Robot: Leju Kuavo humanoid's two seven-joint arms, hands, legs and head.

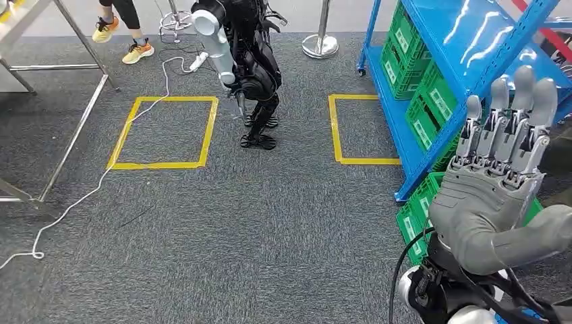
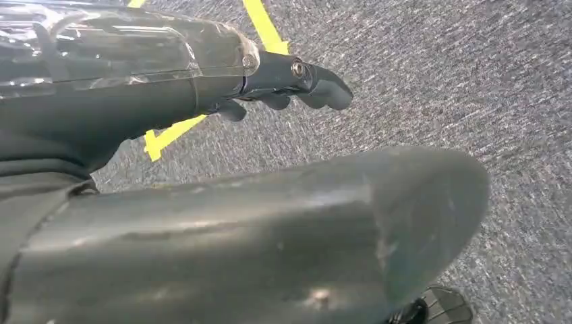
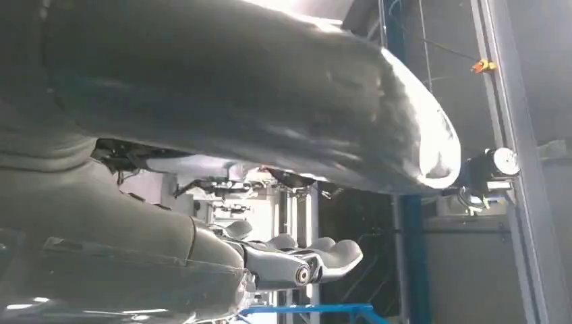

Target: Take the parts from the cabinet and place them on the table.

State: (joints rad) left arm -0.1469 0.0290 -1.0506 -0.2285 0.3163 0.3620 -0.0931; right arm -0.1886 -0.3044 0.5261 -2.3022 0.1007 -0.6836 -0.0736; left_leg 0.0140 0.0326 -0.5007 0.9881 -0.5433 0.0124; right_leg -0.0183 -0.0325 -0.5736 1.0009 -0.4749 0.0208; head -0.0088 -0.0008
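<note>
One right hand point(image 1: 496, 182) is raised, fingers spread and holding nothing, just beside the blue shelf point(image 1: 432, 40); green crates point(image 1: 421, 111) sit inside. Reaching in squarely seems best.

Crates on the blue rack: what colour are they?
Green crates, seen best in the head view.

Raised right hand point(image 1: 496, 196) beside blue metal shelving rack point(image 1: 472, 74), green plastic crates point(image 1: 432, 108) just behind its fingers. Far left of hand, two yellow tape squares point(image 1: 165, 131) on grey carpet floor point(image 1: 236, 229).
</note>
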